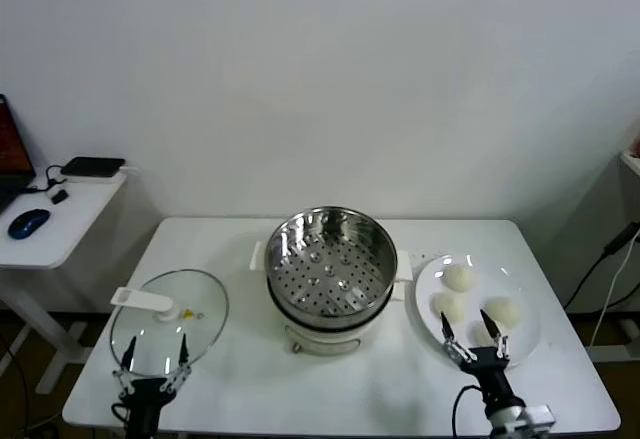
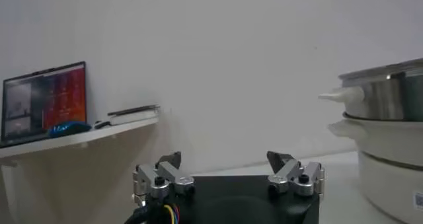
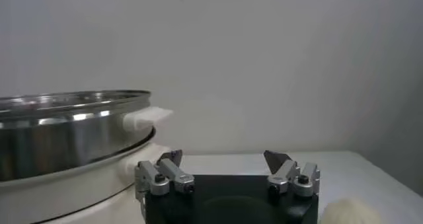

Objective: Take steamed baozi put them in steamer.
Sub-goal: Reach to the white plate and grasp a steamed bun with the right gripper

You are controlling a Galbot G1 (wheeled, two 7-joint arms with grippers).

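On the white worktop (image 1: 250, 379) in front of me sits the steamer (image 1: 330, 264), shiny and round, right in the middle, with nothing inside it. At about three o'clock from it is a white plate (image 1: 528, 324) with the steamed baozi (image 1: 458, 277) on it; I can count four, one partly hidden. My right claw (image 1: 476, 334) hangs over the near edge of that plate with its fingers spread wide, holding nothing. At about eight o'clock from the steamer lies a glass lid (image 1: 205, 329). My left claw (image 1: 155, 351) waits over the lid's near edge, fingers spread too.
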